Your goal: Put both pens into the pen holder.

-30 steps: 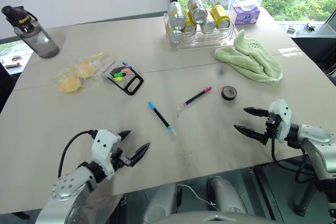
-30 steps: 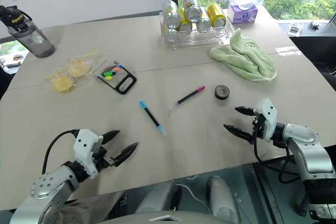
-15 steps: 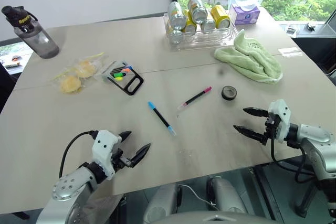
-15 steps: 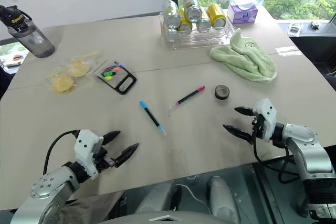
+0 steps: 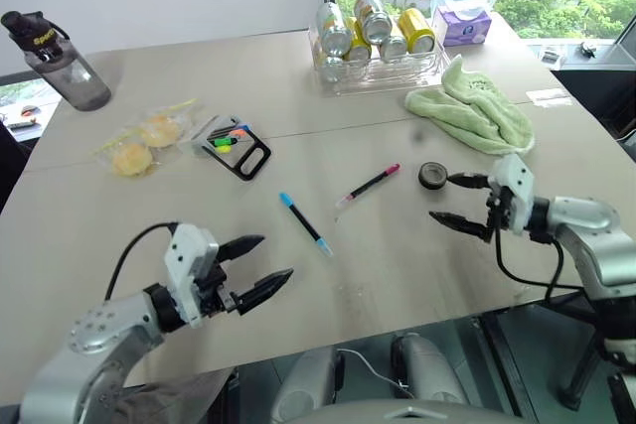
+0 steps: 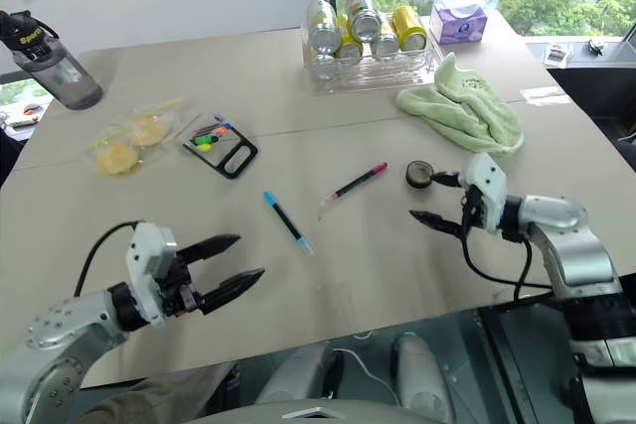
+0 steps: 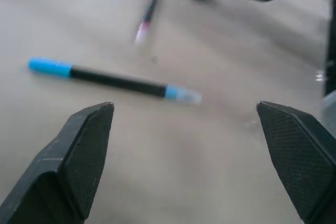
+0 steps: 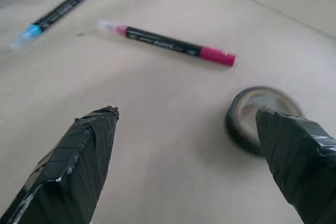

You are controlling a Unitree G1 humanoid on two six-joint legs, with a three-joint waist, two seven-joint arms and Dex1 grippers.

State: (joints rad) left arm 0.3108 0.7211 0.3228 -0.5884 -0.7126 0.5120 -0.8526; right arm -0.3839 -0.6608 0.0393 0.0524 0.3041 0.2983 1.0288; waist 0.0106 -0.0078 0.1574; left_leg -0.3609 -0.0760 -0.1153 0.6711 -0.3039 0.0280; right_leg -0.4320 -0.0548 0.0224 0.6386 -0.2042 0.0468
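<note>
Two pens lie near the middle of the table: the blue-capped pen and, to its right, the pink-capped pen. The pen holder, a dark box with a black rim, lies on its side further back and to the left, with highlighters inside. My left gripper hovers open near the table's front edge, pointing at the blue pen. On the right, my right gripper is open and empty, with the pink pen ahead of it.
A small black round disc sits right beside the right gripper's upper finger. At the back are a clear tray of cans, a green towel and a tissue pack. A water bottle and bagged buns are on the left.
Both arms have risen. The right gripper moved up the table and leftward to beside the black disc. The left gripper lifted and turned toward the pens. Both stayed open.
</note>
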